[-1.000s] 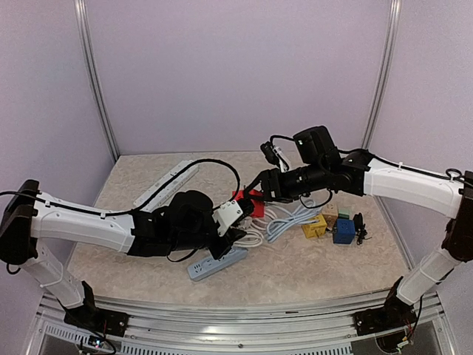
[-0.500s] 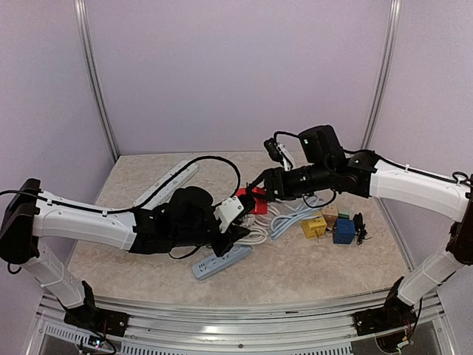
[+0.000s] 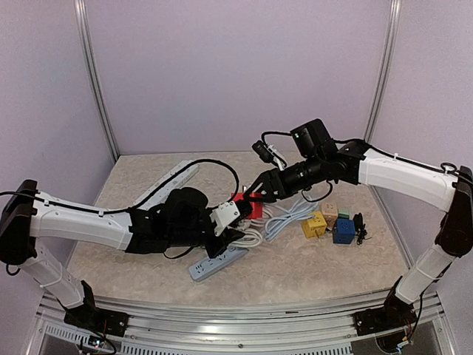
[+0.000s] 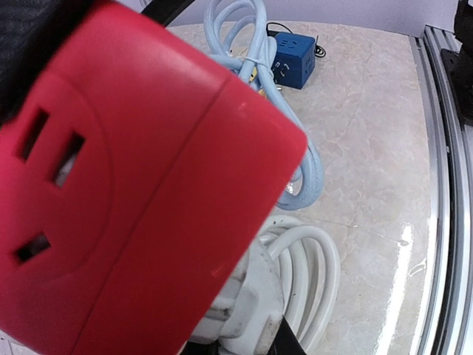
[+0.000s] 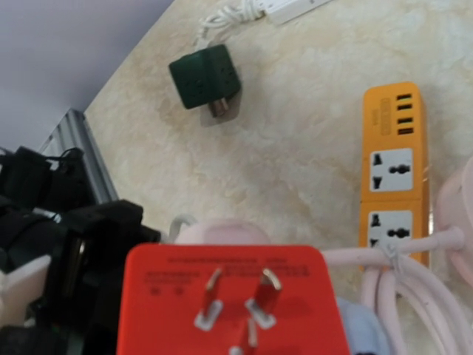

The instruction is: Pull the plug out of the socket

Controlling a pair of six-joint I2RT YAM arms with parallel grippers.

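My left gripper [image 3: 238, 224] is clenched almost fully. In its wrist view the white plug [image 4: 244, 314] sits right at its tips, so I take the plug as grasped, though the fingers themselves barely show. My right gripper [image 3: 256, 194] reaches in from the right with its jaws partway apart, clamped on the red socket cube [image 3: 247, 205].

The cube hangs over the middle of the tabletop [image 3: 318, 270], lifted clear of it, between my two grippers. It is about as wide as it is tall, so it has no real long axis. One face, with three slots, points at my left wrist camera. Another, carrying three metal prongs [image 5: 240, 292], points back at my right wrist camera.

The plug is pressed against the cube's lower side, its body running from the cube toward my left gripper — not yet pulled free. A white cable [image 4: 314, 259] lies coiled on the tabletop beneath, just beside a grey power strip [image 3: 214, 264] toward the near edge.
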